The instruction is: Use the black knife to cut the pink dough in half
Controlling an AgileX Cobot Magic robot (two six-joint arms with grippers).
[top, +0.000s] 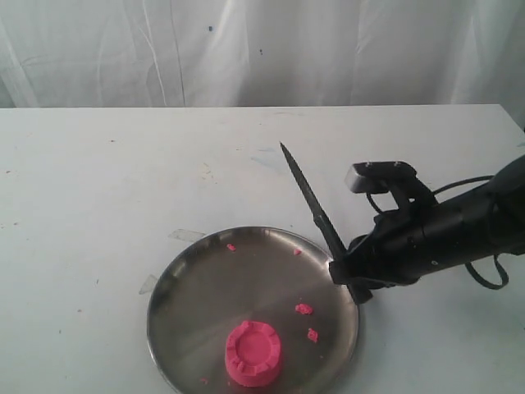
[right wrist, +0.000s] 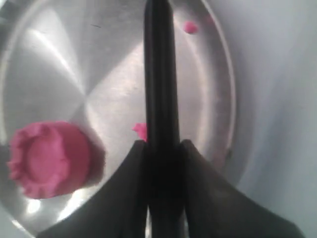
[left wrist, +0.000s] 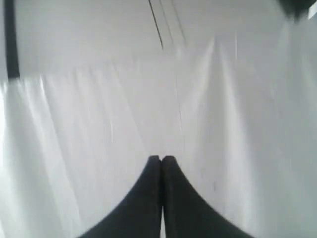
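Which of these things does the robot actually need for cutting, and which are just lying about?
Needed: black knife, held by the right gripper; pink dough; steel plate under it.
Lying about: pink crumbs on the plate.

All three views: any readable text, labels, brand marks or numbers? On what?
None: no words, labels, brands or numbers show in any view.
The black knife, the pink dough, the steel plate and the right end effector gripping the knife all look unmarked.
The left wrist view shows only the left end effector and plain white cloth.
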